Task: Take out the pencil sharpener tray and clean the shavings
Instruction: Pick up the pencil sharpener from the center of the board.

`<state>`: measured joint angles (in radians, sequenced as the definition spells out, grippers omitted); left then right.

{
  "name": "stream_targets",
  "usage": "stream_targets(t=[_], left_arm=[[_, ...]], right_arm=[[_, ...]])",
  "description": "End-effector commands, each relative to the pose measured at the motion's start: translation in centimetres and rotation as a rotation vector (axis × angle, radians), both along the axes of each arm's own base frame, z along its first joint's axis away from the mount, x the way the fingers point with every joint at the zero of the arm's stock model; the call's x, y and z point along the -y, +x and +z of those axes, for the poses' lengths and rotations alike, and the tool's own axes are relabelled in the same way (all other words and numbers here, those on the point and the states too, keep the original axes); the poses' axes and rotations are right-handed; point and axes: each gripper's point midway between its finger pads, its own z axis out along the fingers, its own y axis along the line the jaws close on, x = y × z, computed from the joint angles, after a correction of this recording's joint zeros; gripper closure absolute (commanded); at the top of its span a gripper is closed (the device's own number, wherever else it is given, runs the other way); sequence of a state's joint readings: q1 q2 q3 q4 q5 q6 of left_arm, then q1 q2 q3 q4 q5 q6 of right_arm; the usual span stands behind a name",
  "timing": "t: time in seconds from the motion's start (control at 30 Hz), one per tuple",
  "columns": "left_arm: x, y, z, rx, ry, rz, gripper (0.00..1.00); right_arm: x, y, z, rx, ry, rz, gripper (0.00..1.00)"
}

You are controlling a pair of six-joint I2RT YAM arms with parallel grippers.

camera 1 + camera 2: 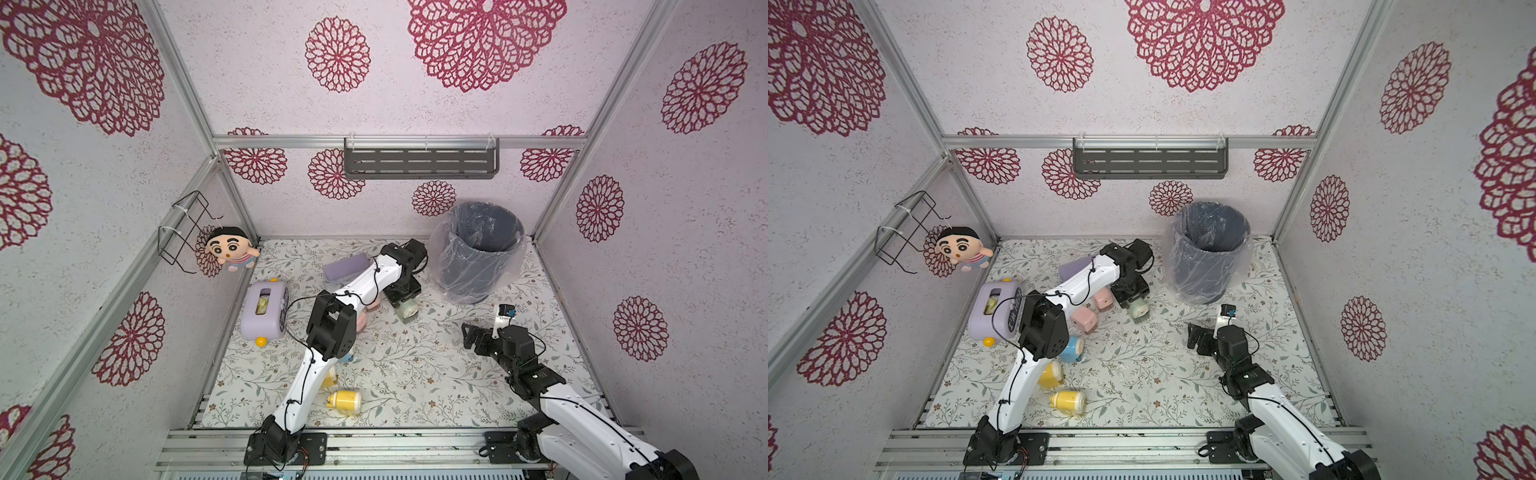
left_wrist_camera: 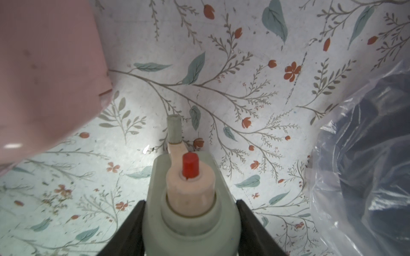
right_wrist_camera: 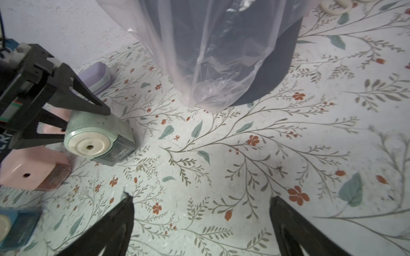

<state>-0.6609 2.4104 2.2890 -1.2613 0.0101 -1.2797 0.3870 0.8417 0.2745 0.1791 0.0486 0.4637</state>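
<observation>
The sharpener [image 3: 99, 135] near the bin [image 3: 281, 66] is squeezed at 2 sides by the left gripper [image 2: 190, 201], the right gripper [image 3: 200, 196] is held open and empty, and the tray [image 3: 121, 153], likely light and slippery, should be pinched at its front

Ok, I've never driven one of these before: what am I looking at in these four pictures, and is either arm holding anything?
Two white robot arms work in a booth. Two pictures look down from overhead on everything; the other two come from a camera on each wrist. The left arm's black fingers are shut on a pale green crank pencil sharpener, its dark tray still in. The right arm's fingers are open and hold nothing, over the flower-printed mat. Also on the mat: a dark bin lined with clear plastic, pink, blue and yellow sharpeners, and a lilac box.
</observation>
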Motion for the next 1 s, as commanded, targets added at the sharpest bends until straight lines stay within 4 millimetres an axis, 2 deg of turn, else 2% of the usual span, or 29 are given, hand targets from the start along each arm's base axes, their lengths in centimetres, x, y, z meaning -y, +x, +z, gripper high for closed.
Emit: stream_targets(t=[0.0,0.17,0.43,0.6,0.73,0.97], left_arm=[[0.0,-1.0,5.7,0.066,-0.059,-0.014,0.76],[-0.6,-3.4,8.0,0.011,-0.081,-0.064,0.77],[-1.8,-6.4,8.9,-0.09,-0.085,-0.088,0.81],[-1.6,-6.6,9.4,-0.111,-0.124,-0.061,0.82],[-1.5,-6.6,9.2,-0.145,-0.157,-0.02,0.91],[-2.1,-6.3,9.5,-0.146,-0.158,0.045,0.91]], right_arm=[[-2.4,-0.4,2.3,0.101,0.08,0.13,0.01],[-5.0,-1.0,3.6,0.168,0.111,0.205,0.01],[-8.8,-2.0,4.8,0.336,-0.045,0.284,0.01],[-11.0,-2.2,5.4,0.423,-0.109,0.331,0.01],[-13.7,-2.2,5.3,0.447,-0.174,0.403,0.04],[-16.7,-1.3,4.7,0.447,-0.224,0.431,0.11]])
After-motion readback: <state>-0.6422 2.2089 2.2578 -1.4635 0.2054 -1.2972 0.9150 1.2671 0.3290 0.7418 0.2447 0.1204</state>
